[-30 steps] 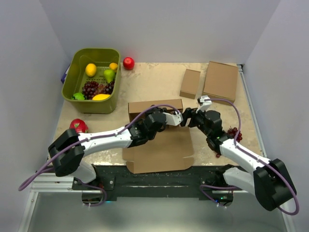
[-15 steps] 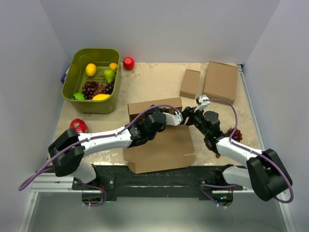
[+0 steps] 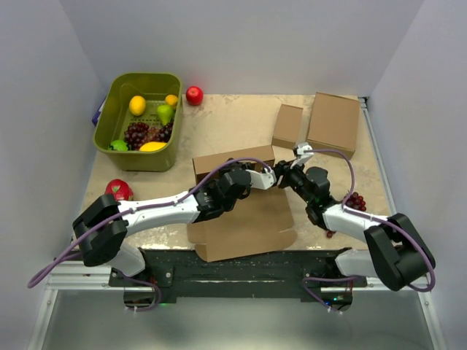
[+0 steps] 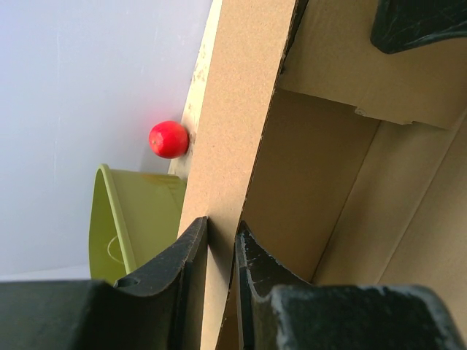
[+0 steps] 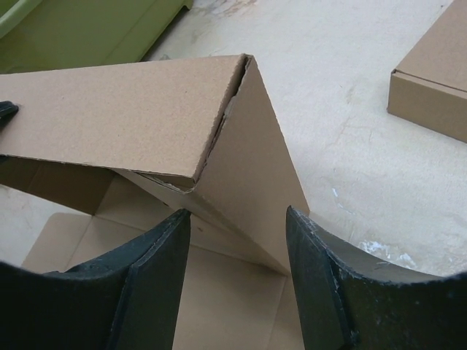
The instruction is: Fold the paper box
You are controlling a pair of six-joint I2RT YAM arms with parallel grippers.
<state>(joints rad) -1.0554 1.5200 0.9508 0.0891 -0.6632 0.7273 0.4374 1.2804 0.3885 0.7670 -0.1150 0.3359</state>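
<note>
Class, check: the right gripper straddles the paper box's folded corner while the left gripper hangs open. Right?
No: the left gripper is shut on the raised wall of the paper box, as the left wrist view shows. The right gripper does straddle the folded corner.

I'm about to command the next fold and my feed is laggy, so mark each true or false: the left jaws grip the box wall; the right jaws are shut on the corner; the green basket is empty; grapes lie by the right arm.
1. The left jaws are clamped on an upright wall of the paper box. True.
2. The right jaws are shut on the box's corner. False: they stand open, astride the folded corner.
3. The green basket is empty. False: it holds fruit.
4. A bunch of grapes lies on the table by the right arm. True.
</note>
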